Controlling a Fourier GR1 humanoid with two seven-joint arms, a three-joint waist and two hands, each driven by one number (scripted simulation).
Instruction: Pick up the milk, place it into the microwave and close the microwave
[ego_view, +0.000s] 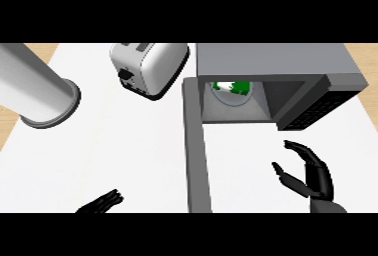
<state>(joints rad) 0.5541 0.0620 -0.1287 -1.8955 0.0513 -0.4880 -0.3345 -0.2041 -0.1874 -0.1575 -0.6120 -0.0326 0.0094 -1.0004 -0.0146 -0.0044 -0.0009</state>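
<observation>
Milk carton (235, 90) sits inside the microwave (273, 60) cavity, on the plate. Door (196, 160) stands fully open, edge-on, over the bench (111, 150). Right hand (308, 175) has fingers spread, holding nothing, right of the door. Left hand (100, 204) rests open at the lower edge. Closing remains: push the door's outer face near its free end, sweeping an arc.
</observation>
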